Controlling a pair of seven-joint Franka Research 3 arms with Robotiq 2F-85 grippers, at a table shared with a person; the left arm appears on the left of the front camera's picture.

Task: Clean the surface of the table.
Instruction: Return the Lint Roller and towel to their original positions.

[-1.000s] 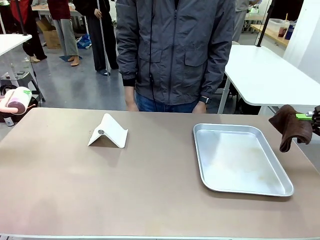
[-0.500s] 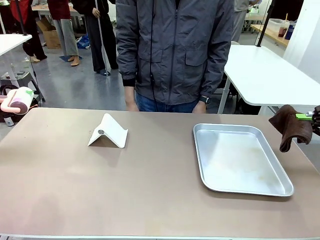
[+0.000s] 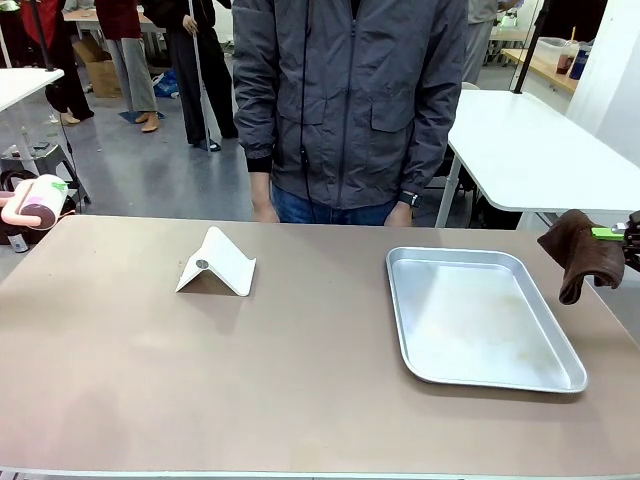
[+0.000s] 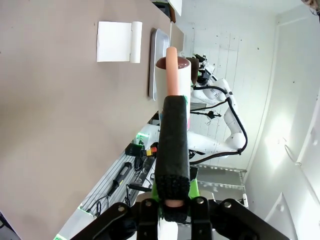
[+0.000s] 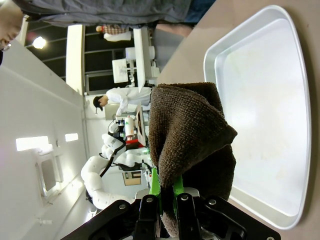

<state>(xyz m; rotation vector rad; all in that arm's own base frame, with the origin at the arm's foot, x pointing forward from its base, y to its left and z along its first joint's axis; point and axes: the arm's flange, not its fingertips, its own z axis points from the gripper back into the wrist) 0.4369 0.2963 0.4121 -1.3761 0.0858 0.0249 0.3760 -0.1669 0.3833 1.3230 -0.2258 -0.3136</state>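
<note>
Two grippers and one table are recorded, with the items listed below.

Item 1, table (image 3: 300, 390): a wide taupe-brown top with a thin pale edge, seen spanning the front view from left to right, its near edge along the bottom of the picture.

Item 2, white folded stand (image 3: 216, 263): set on the table left of centre, toward the far side, standing like a small tent.

Item 3, metal tray (image 3: 480, 320): a shallow silver tray laid flat on the right half of the table, well apart from the stand. Faint smears are seen on its floor.

Item 4, left gripper (image 4: 172, 212): closed tight around the black foam handle (image 4: 172, 150) of a lint roller (image 4: 172, 75). The roller is held in the air beyond the table's far left corner, apart from the top.

Item 5, right gripper (image 5: 165, 202): clamped on a fold of a brown cloth (image 5: 192, 135), the green pads almost meeting. The cloth is held hanging in the air at the table's right edge, near the tray's far right corner.

Item 6, person (image 3: 350, 100): dressed in a dark grey jacket and placed at the middle of the far side, both hands lowered at the far edge, a watch (image 3: 410, 200) worn on one wrist.

Item 7, white-topped table (image 3: 530, 150): placed behind, at the far right
</note>
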